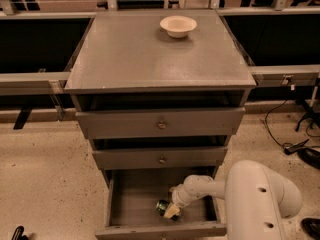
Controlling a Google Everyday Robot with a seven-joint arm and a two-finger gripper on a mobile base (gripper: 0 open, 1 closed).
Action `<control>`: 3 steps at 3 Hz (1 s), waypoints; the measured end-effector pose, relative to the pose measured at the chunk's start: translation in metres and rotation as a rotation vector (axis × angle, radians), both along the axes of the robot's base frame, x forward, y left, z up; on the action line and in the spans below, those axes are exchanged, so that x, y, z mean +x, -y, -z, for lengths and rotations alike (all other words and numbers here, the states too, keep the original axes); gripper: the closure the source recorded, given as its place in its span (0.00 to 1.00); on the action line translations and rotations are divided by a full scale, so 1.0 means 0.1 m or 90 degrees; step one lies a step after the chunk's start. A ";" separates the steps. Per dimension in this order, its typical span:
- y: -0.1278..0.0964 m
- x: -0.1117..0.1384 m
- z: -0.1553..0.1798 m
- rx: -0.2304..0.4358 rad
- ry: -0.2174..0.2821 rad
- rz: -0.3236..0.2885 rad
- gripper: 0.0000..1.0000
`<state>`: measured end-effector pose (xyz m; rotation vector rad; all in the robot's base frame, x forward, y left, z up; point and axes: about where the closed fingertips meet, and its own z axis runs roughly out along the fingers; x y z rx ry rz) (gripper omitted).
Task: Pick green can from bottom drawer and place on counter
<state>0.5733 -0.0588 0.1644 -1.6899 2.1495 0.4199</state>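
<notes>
Reaching in from 4 o'clock with the pale arm (pixel 210 186), down into the bottom drawer (pixel 132 204), pulled out at 6 o'clock of the cabinet to give access from above. Setting the end effector (pixel 173 212) right at the green can (pixel 161 207), low on the drawer floor, near the front wall and a little toward 5 o'clock; touching the can or just beside it on its 3 o'clock side. Cannot tell whether clenched on the can or released. Judging by that closeness, at the grasp itself, with the lift and the carry upward not yet done. Leaving the two knobbed drawers (pixel 161 124) above only slightly out, thereby narrowing the way up: probably calls for drawing the can toward 6 o'clock before raising it, or else risking a knock against the drawer fronts overhead. Keeping plenty of bare grey bench (pixel 150 59) for the set-down, with only a cream bowl (pixel 178 26) toward 12 o'clock, well apart from the front edge. Around the cabinet, speckled beige floor (pixel 40 174), dark cables (pixel 292 145) trailing at 3 o'clock, and grey rails (pixel 30 77) running off toward 9 and 3 o'clock.
</notes>
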 end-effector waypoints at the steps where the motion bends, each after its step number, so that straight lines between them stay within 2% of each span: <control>1: -0.03 0.06 0.19 -0.022 -0.016 -0.017 0.26; 3: -0.16 0.07 0.32 -0.069 -0.065 -0.048 0.28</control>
